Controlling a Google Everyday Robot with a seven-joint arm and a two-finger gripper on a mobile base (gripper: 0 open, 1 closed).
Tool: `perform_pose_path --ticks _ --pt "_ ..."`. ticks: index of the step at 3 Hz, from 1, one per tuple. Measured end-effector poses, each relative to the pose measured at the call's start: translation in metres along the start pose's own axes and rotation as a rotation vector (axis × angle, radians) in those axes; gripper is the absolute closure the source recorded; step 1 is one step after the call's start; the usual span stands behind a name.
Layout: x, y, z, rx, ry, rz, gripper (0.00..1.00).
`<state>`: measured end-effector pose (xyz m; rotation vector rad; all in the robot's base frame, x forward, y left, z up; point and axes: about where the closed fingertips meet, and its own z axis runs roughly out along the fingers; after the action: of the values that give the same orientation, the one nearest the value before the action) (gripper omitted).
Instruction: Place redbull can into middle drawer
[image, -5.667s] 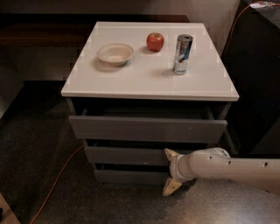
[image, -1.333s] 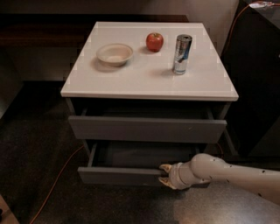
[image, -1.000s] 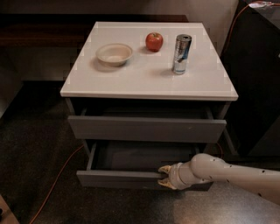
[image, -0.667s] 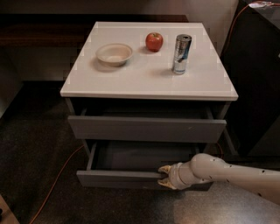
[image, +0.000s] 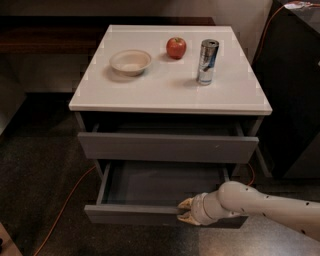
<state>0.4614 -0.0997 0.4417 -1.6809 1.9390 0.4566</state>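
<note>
The redbull can (image: 207, 62) stands upright on the white cabinet top (image: 165, 95), right of centre, with nothing touching it. Below, the middle drawer (image: 130, 214) is pulled far out, and its grey inside shows with nothing in it. My gripper (image: 185, 210) is low at the drawer's front panel, right of its middle. It is shut on the panel's top edge, one fingertip above and one in front. The white arm reaches in from the lower right.
A red apple (image: 176, 47) and a pale bowl (image: 130, 61) also sit on the top. The top drawer (image: 167, 147) juts out slightly. A dark cabinet (image: 295, 90) stands close on the right. An orange cable (image: 65, 205) runs over the floor at the left.
The middle drawer has slid out toward the camera with my gripper on its front. In the last second both have moved further out. The can has stayed put.
</note>
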Motion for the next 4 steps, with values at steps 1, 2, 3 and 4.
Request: perform_pose_path --ticks 1,2,3,4 --pt "0.000 0.000 0.000 0.000 0.000 0.000 1.00" --pt "-0.011 0.026 0.001 -0.034 -0.030 0.009 1.00" --pt "-0.010 0.026 0.001 -0.034 -0.030 0.009 1.00" --pt "-0.018 0.043 0.000 -0.055 -0.050 0.017 1.00"
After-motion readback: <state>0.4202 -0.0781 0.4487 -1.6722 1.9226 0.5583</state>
